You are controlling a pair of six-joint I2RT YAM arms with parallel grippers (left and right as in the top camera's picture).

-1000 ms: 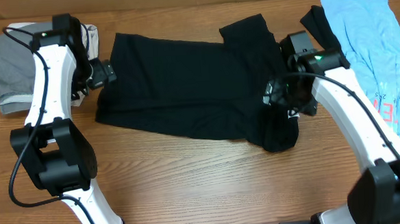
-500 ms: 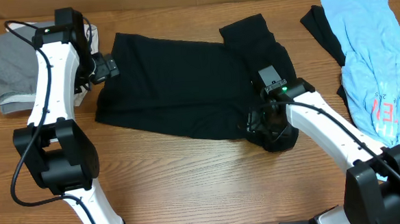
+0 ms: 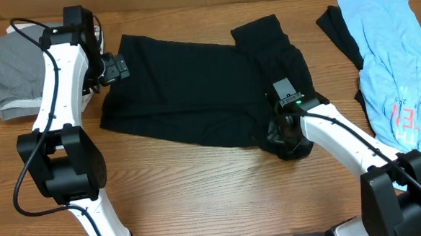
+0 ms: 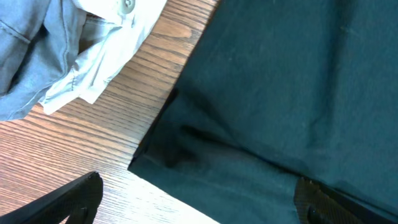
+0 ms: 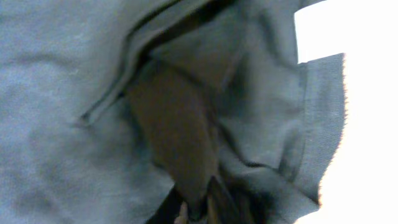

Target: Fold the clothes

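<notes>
Black shirt on worktop: we judge sleeve-fold in hand, right end effector pinching bunched cloth, left end effector agape over its edge; next, carry sleeve inward.

My left arm: raised, elbow high. Left gripper: fingers spread wide, nothing between them. My right arm: stretched low. Right gripper: tipped downward, fingertips pinched together, cloth caught between them.
</notes>
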